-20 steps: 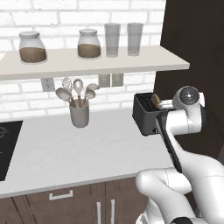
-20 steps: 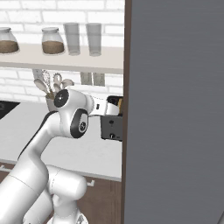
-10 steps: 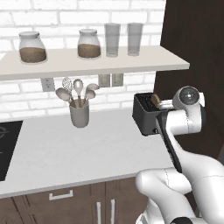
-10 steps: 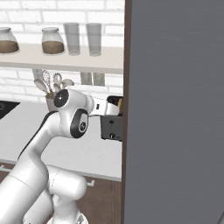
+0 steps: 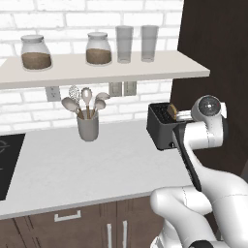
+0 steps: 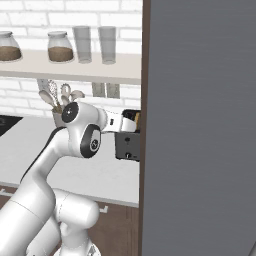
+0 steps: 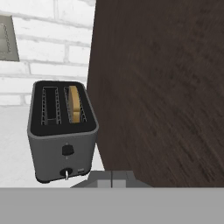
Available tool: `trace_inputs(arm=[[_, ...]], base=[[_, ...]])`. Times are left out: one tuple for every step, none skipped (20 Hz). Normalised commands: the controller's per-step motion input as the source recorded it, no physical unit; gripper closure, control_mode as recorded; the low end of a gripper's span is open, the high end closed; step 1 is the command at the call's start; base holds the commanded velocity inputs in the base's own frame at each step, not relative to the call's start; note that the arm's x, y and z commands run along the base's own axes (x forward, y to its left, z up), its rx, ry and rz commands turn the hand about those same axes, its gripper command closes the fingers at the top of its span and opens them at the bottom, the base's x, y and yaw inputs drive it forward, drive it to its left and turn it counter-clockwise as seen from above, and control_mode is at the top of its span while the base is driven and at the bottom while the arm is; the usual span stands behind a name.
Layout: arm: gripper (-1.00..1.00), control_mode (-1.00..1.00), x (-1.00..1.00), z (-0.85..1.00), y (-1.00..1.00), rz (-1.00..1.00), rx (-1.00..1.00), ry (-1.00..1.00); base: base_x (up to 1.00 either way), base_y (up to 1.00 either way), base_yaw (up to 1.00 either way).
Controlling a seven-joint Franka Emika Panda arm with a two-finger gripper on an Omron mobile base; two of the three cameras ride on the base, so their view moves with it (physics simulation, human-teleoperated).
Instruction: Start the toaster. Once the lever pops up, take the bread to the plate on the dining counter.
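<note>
Against the dark cabinet at 3 o'clock, toaster [image 7: 62,131] sits on desk [image 5: 72,169]; bread [image 7: 75,104] in right slot. End effector [image 7: 111,179] closed, empty, near lever [image 7: 66,174]. Step: starting toaster; next, press lever.

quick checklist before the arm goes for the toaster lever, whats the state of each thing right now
1. Bread sits in a slot of the toaster, the one nearer the dark panel: ok.
2. Other slot is empty: ok.
3. Lever shows high on the toaster's front face, above the round knob; whether it is already pressed down: cannot tell.
4. Tool is shut, with nothing between its tips: ok for pushing.
5. Tool is touching the lever: not ok, it sits to the lever's right in the hand view.
6. Room beside the toaster: not ok, the dark panel stands close against its side.
</note>
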Motion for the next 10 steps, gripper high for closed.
trace_inputs(arm=[[1.00, -1.00, 0.00, 0.00, 0.00, 0.00, 0.00, 0.00], [1.00, -1.00, 0.00, 0.00, 0.00, 0.00, 0.00, 0.00], [1.00, -1.00, 0.00, 0.00, 0.00, 0.00, 0.00, 0.00], [1.00, -1.00, 0.00, 0.00, 0.00, 0.00, 0.00, 0.00], [1.00, -1.00, 0.00, 0.00, 0.00, 0.00, 0.00, 0.00], [1.00, -1.00, 0.00, 0.00, 0.00, 0.00, 0.00, 0.00], [1.00, -1.00, 0.00, 0.00, 0.00, 0.00, 0.00, 0.00], [1.00, -1.00, 0.00, 0.00, 0.00, 0.00, 0.00, 0.00], [1.00, -1.00, 0.00, 0.00, 0.00, 0.00, 0.00, 0.00], [1.00, -1.00, 0.00, 0.00, 0.00, 0.00, 0.00, 0.00]], base=[[0.00, 0.00, 0.00], [0.00, 0.00, 0.00], [0.00, 0.00, 0.00], [0.00, 0.00, 0.00], [0.00, 0.00, 0.00], [0.00, 0.00, 0.00], [0.00, 0.00, 0.00], [0.00, 0.00, 0.00], [0.00, 0.00, 0.00], [0.00, 0.00, 0.00]])
